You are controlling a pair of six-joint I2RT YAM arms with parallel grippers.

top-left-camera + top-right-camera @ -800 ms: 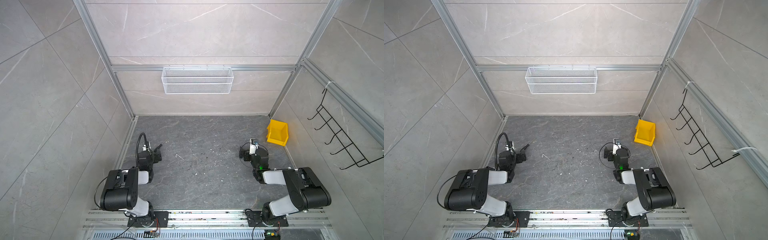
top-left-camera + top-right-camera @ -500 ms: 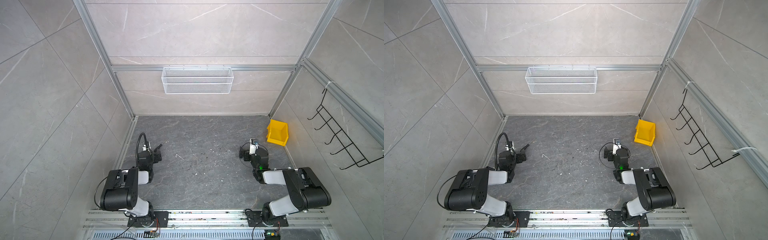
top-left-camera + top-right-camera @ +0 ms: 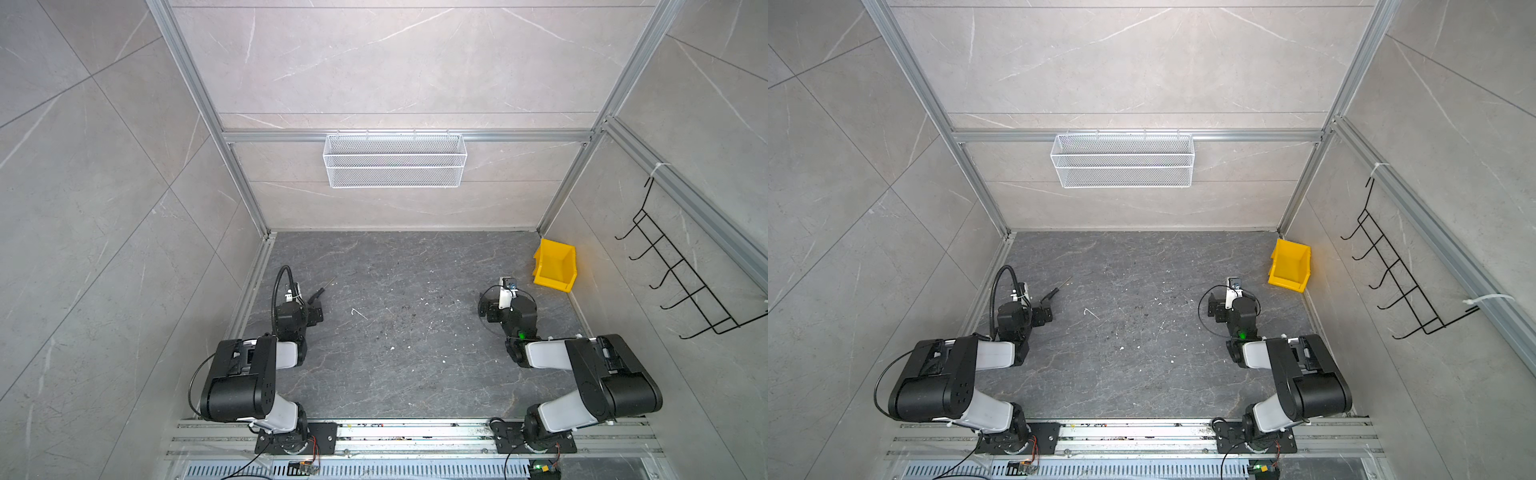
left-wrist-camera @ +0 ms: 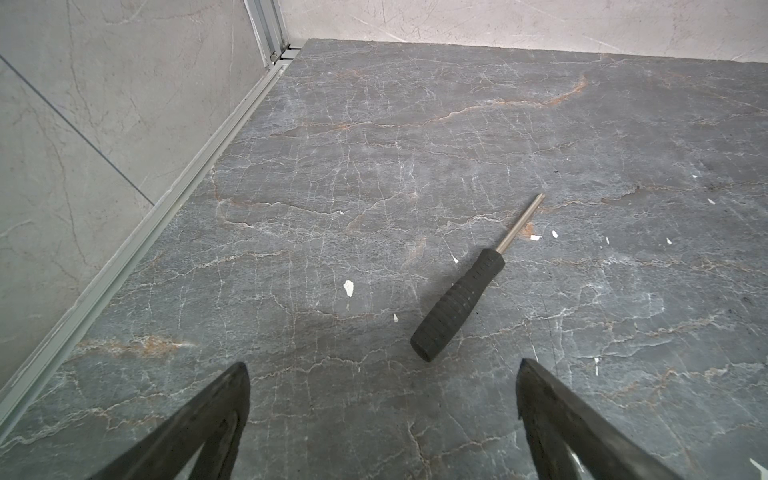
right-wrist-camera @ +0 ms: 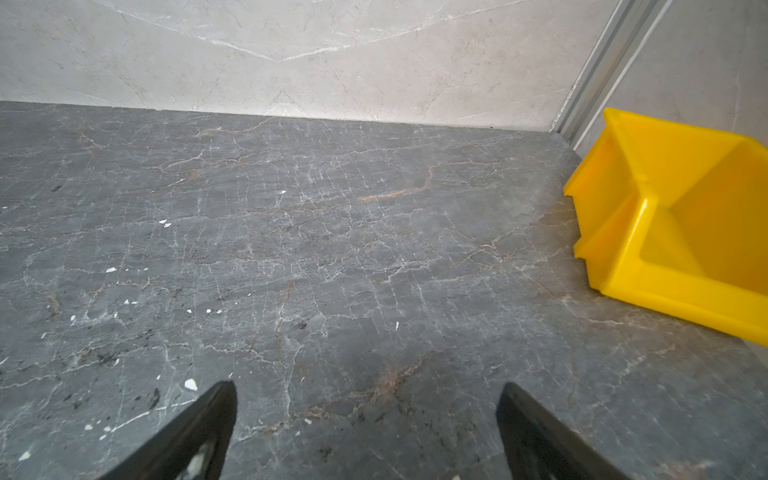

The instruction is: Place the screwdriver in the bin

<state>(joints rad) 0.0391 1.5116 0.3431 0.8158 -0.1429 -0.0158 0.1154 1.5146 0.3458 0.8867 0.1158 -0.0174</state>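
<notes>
Item 1, far left: my left arm (image 3: pixel 249 374), folded low beside the aluminium rail at the foot of the left wall. Its claw (image 4: pixel 382 365) stands wide open. Both dark fingers (image 4: pixel 216 415) hang over bare desk and grip nothing.

Item 2: the screwdriver (image 4: pixel 461 303), lying flat on the desk (image 3: pixel 415 353). I see it just beyond the left claw, nearer that claw's right finger and touching neither finger. The black ribbed handle is the end nearest the claw. The thin silver shaft points away, toward the back wall and slightly to the right. In both top views the screwdriver (image 3: pixel 318 293) (image 3: pixel 1052 293) sits on the left part of the desk, well apart from the bin and not in it.

Item 3, middle: dark grey veined desk, scattered with small white flecks. A white wire-mesh basket (image 3: pixel 395 160) hangs on the back wall above it.

Item 4: my right arm (image 3: pixel 602 374). Its claw (image 5: pixel 368 386) is likewise spread wide over bare desk, holding nothing.

Item 5, far right: the bin (image 5: pixel 602 199), bright yellow plastic. It stands on the desk near the far right corner, close to the right wall. The low cut-away front faces the near edge. I see the bin (image 3: pixel 557 259) (image 3: pixel 1289 257) beyond and to the right of the right claw, apart from it.
</notes>
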